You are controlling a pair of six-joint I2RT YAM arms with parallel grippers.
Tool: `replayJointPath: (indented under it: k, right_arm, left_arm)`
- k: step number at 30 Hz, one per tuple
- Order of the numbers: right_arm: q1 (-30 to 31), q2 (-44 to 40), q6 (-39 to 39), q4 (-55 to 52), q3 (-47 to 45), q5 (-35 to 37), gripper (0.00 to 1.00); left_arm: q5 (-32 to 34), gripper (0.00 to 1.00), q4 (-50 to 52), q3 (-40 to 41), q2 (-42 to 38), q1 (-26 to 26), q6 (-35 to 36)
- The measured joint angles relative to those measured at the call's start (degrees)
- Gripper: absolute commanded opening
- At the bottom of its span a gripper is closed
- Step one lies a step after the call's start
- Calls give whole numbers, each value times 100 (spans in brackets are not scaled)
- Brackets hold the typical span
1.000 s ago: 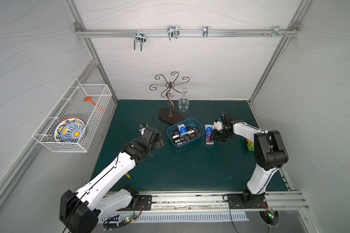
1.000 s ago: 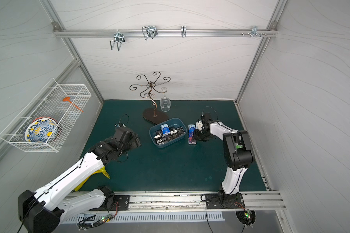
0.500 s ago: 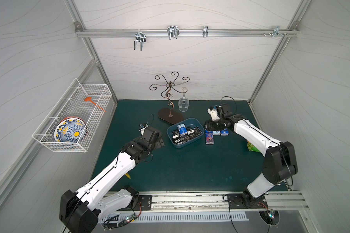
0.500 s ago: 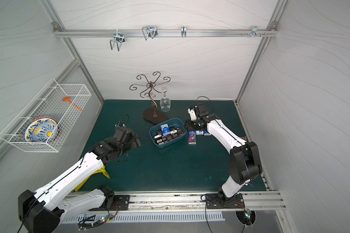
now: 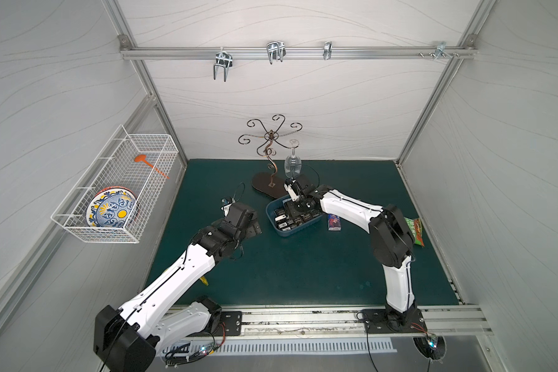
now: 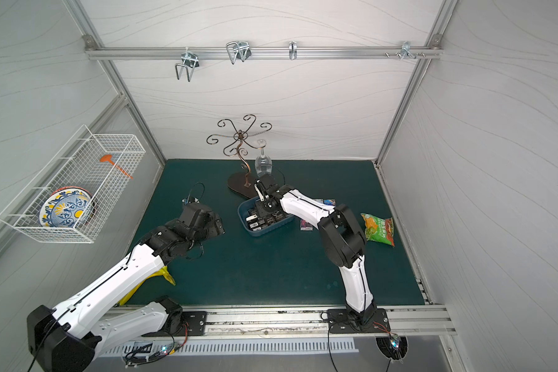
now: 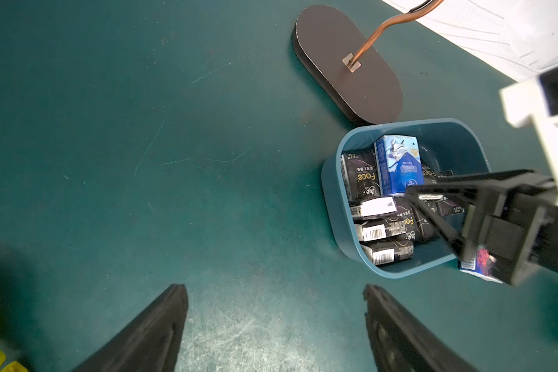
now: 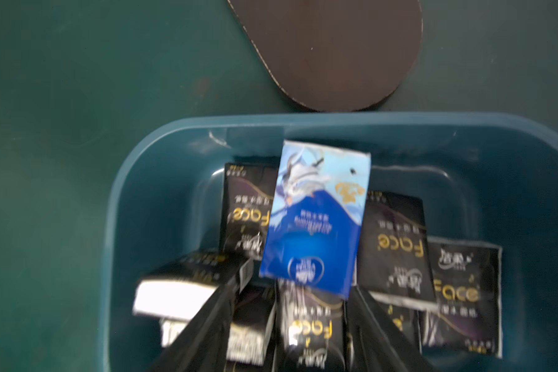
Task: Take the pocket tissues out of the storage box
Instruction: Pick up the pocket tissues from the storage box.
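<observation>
The right gripper (image 8: 298, 288), released and blurred, straddles tissues (image 8: 313, 219) in the box (image 8: 161, 154); its arm (image 5: 345, 206) hides the box's one-o'clock corner. The left gripper (image 7: 274, 290), released, is at the box's nine o'clock.

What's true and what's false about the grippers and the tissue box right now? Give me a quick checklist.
1. The right gripper is over the storage box, jaws apart. True.
2. A blue pack lies on top of black packs in the box. True.
3. The left gripper holds a pack. False: it is open and empty over the mat.
4. The box is emptied. False: many packs are inside.
</observation>
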State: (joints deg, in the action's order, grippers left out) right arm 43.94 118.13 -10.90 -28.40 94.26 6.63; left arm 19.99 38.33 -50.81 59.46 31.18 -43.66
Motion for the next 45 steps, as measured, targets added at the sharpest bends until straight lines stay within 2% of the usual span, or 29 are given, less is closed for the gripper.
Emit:
replayJointPath:
  k: [8,19,26,30,36,45]
  right_arm:
    - [9,334,127,-17,570,507,68]
    - [9,905,197,-63,881,540,69]
    - [31,1056,236,-79,885,553,58]
    - [35,1025,238,-35,828,647,57]
    - [50,516,232,-20,393,702,57]
    - [-175,-1427,-79,96,-1032,579,57]
  left_arm:
    - [22,90,50,0,-50,0,20]
    - [37,90,85,0,-50,0,46]
    - [39,90,85,0,-48,0,46]
    - [39,90,85,0,-48,0,46]
    - [39,90,83,0,-46,0,44]
    - [63,90,81,0,-48,0,44]
